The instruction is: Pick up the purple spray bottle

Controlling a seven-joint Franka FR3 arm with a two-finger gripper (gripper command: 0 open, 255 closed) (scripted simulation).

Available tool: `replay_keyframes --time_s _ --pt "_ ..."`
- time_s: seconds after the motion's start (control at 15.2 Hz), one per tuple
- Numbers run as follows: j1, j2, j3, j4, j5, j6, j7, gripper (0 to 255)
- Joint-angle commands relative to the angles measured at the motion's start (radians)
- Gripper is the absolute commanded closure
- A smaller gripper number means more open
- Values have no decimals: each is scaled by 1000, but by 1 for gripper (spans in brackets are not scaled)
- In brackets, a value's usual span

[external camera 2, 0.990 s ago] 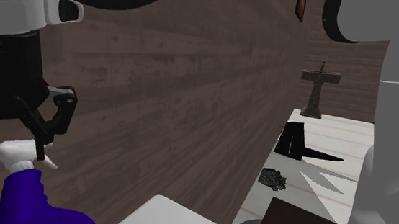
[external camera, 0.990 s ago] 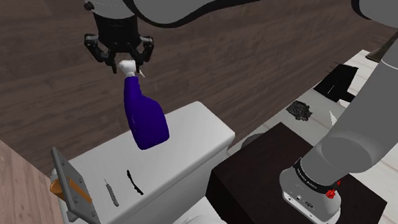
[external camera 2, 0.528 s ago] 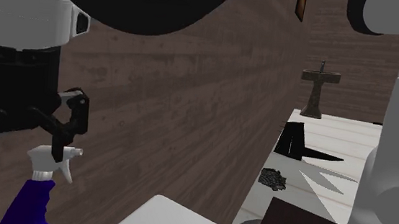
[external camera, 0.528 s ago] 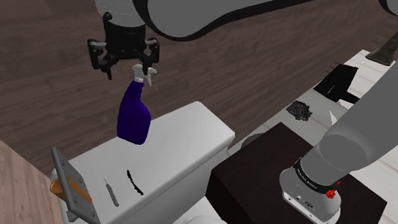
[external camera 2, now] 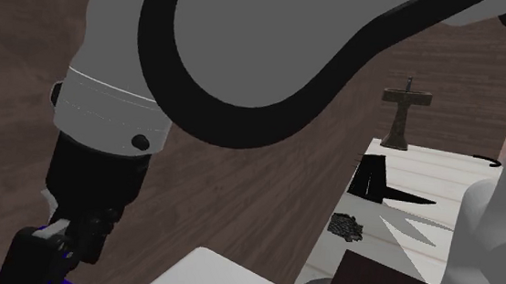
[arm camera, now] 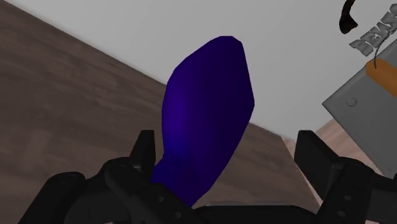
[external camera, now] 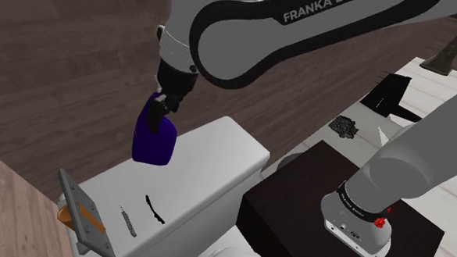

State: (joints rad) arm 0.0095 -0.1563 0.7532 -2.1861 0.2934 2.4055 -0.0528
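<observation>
Nearest in the shoulder view is the dark box stand [external camera: 295, 198] with the foot of the white arm [external camera: 418, 146] bolted on it. Just beside it is a white toilet tank [external camera: 210, 158]. On the tank's flat lid lie a small black squiggle [external camera: 154, 210] and a thin grey piece [external camera: 128, 221]. At the lid's near end a grey plate [external camera: 83, 214] sticks up with an orange-brown part [external camera: 66, 215] against it.

Near the far edge of the lid stands the purple spray bottle [external camera: 151, 138], with its broad base down and its top up between the open fingers. We see the bottle resting on the surface, not carried.

In the wrist view the bottle [arm camera: 203, 121] runs away from the gripper [arm camera: 226, 149]. Its narrow end sinks into the black body between the two fingers. The fingers stand partly apart; the bottle lies against one, and a gap shows on the side of the other. The head is hidden from us.

In the second exterior view the gripper [external camera 2: 80, 232] hangs dark below the wrist.

Behind all this stands a brown plank wall [external camera: 57, 71]. Farther off, a pale plank floor [external camera: 444, 73] bears a black folded thing [external camera: 388, 92] and a dark crumpled lump [external camera: 345, 126]. Farthest, by the wall, is a pedestal basin [external camera 2: 404, 115].
</observation>
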Motion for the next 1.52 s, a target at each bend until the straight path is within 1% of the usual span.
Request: replay_keyframes --time_s 0.0,0.26,0.4,0.46,1.06,1.45 --pt "7 13 -3 -21 12 31 -47 0" --pt "5 44 8 -53 -3 89 -41 0" --pt "5 48 10 -58 -5 97 -40 0" --pt "6 45 9 -60 -1 96 -42 255" --pt "5 49 10 -58 -5 97 -40 255" --pt "6 4 -7 -9 17 11 -48 255"
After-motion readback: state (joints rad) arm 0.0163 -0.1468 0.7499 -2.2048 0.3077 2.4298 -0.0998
